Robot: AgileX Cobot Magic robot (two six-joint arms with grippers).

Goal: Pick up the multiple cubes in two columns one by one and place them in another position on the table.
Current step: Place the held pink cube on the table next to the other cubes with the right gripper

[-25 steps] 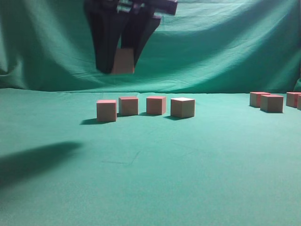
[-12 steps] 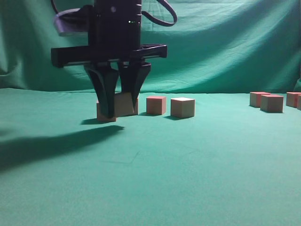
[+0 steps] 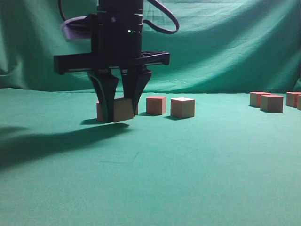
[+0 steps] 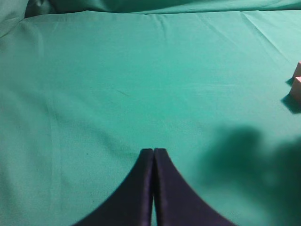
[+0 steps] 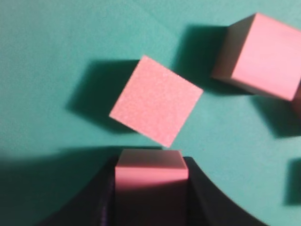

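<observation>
right black gripper [image 3: 120, 113] clamped on a small pink-and-tan wooden cube [image 3: 123, 109], left of centre in the exterior view, low over the green cloth table [image 3: 188, 165] | left black gripper [image 4: 154, 153] fingers together, lower centre of its view | other wooden cubes: pale-topped one [image 3: 182, 107] mid-frame, more at right edge [image 3: 272, 102]

A staged robot test setup — green cloth table [image 3: 197, 179] and draped green backdrop [image 3: 225, 47] (no furnishings).
</observation>
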